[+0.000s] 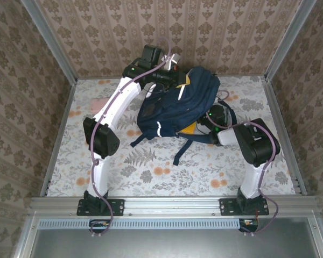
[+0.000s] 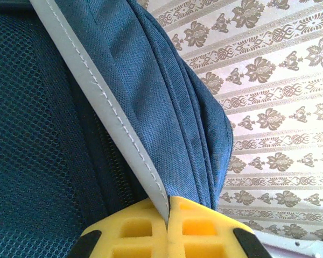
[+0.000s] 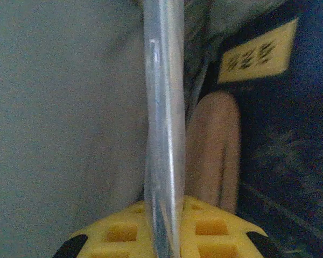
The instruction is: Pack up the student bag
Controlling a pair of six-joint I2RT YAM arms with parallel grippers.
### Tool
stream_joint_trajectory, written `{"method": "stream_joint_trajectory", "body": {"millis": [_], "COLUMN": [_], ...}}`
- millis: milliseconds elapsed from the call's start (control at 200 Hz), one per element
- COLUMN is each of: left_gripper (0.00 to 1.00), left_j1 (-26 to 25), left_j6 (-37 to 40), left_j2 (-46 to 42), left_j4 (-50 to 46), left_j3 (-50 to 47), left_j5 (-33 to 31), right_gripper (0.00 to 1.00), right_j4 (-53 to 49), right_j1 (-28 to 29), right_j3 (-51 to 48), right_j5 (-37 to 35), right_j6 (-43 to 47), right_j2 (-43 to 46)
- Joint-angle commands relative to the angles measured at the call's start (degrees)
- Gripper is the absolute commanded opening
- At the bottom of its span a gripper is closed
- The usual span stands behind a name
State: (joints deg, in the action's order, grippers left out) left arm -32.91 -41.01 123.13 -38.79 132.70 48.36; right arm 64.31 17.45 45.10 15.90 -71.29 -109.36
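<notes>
- Left tool (image 2: 168, 217): yellow pads were pressed together on a pale grey stitched strip at the far end of the student bag (image 1: 177, 102).
- Student bag: large, navy fabric, mesh panel, thin white stripe, yellow trim, dark straps trailing nearward. It lay at the far middle of the floral bench (image 1: 151, 172), between the arms.
- Right tool (image 3: 169, 228): pinched a pale glossy strip at the bag's right edge.

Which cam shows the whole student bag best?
Top external: whole student bag, straps included. Left wrist: close navy fabric, grey strip pinched in the shut left hand. Right wrist: blurred navy patch, yellow label.
</notes>
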Motion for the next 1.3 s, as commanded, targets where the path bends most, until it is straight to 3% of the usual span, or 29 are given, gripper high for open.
{"method": "stream_joint_trajectory", "body": {"millis": [0, 20, 55, 115, 155, 255, 655, 950, 1165, 1295], "left_gripper": [0.00, 0.00, 0.00, 0.00, 0.00, 0.00, 0.00, 0.00, 0.00, 0.00], "left_j1": [0.20, 0.21, 0.21, 0.33, 0.38, 0.69, 1.62, 1.62, 1.62, 1.44], "left_j6": [-1.14, -1.22, -1.26, -1.29, -1.34, -1.76, -1.34, -0.21, 0.15, 0.67], "left_j2": [-3.70, -3.61, -3.51, -3.46, -3.40, -3.47, -4.98, -5.88, -6.39, -6.66], "left_j4": [10.92, 11.07, 11.19, 11.18, 11.26, 11.62, 10.75, 9.25, 8.77, 8.29], "left_j3": [1.87, 1.90, 1.86, 1.83, 1.69, 1.51, 0.39, -0.51, -1.73, -2.50], "left_j5": [5.52, 5.61, 5.82, 5.92, 5.96, 6.05, 5.54, 4.65, 4.12, 3.49], "right_gripper": [0.00, 0.01, 0.11, 0.44, 0.58, 0.74, 0.88, 0.88, 0.87, 0.85], "right_j4": [3.52, 2.48, 0.45, -2.60, -3.33, -6.88, -39.91, -50.36, -56.36, -66.41], "right_j1": [1.45, 1.49, 1.42, 1.29, 1.30, 1.03, -0.96, -5.83, -6.07, -6.49], "right_j3": [5.85, 7.27, 9.61, 12.36, 12.74, 11.12, 7.69, 7.07, 6.48, 6.62], "right_j5": [-2.68, -2.04, -0.65, 0.34, 0.05, -1.37, -6.19, -4.26, -7.99, -18.32], "right_j6": [-3.15, -3.47, -3.68, -3.79, -3.20, 1.07, 21.19, 21.45, 24.26, 25.01], "right_j2": [-4.93, -5.83, -7.75, -10.14, -10.52, -7.45, 13.75, 16.83, 20.24, 25.84]}}
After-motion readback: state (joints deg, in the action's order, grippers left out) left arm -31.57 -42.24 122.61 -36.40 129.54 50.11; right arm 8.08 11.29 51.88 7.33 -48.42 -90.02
